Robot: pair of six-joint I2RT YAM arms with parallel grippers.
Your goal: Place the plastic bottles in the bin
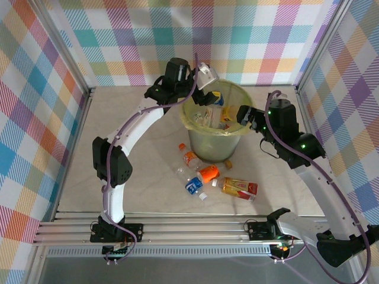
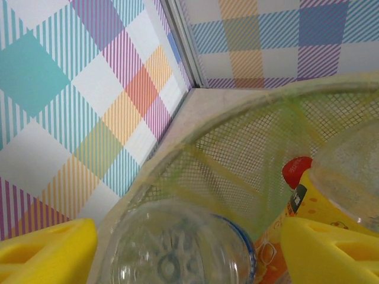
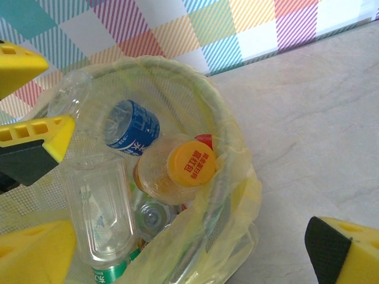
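The bin [image 1: 214, 127], pale green with a yellowish bag over its rim, stands mid-table. My left gripper [image 1: 204, 76] hovers over its far-left rim. In the left wrist view its jaws [image 2: 189, 254] are open, and a clear blue-labelled bottle [image 2: 177, 248] sits loose between them, touching neither finger, above the bin's mesh wall [image 2: 237, 148]. The right wrist view shows that bottle [image 3: 133, 127] inside the bin, beside an orange-capped bottle [image 3: 189, 163] and a clear green-labelled one [image 3: 100, 219]. My right gripper [image 1: 246, 115] is open and empty [image 3: 189, 260] over the bin's right rim [image 3: 222, 177].
On the table in front of the bin lie a clear orange-capped bottle [image 1: 189, 158], an orange-labelled one [image 1: 208, 173], a blue-labelled one [image 1: 194, 186] and a yellow-and-red one [image 1: 238, 187]. Checked walls enclose the table on three sides.
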